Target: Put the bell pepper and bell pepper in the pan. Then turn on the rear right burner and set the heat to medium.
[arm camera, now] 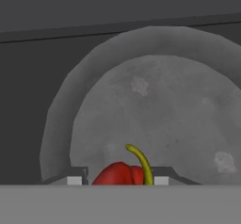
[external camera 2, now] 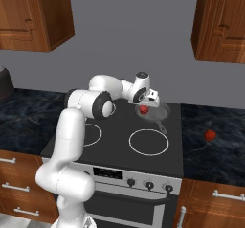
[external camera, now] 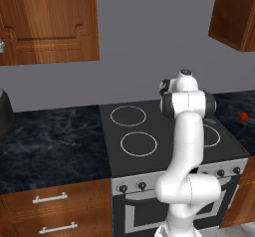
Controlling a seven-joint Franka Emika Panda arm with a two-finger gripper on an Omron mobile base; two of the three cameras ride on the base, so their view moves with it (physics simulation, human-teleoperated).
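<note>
The two-finger gripper (external camera 2: 145,108) hung over the shallow grey-silver frying pan (external camera 2: 161,113) on the black glass cooktop (external camera 2: 119,148), clasping one glossy red bell pepper (arm camera: 120,174) between its fingertips. The second red bell pepper (external camera 2: 209,135) lay on the dark counter (external camera 2: 215,150), well apart.

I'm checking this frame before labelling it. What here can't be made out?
- Tool: hand view, its tips are cut by the bottom edge, so grip on the bell pepper is unclear.
- Pan: left base view, hidden behind the arm.
- Stove knobs: too small to read settings.
- Dark pot: cut by the left edge.
</note>
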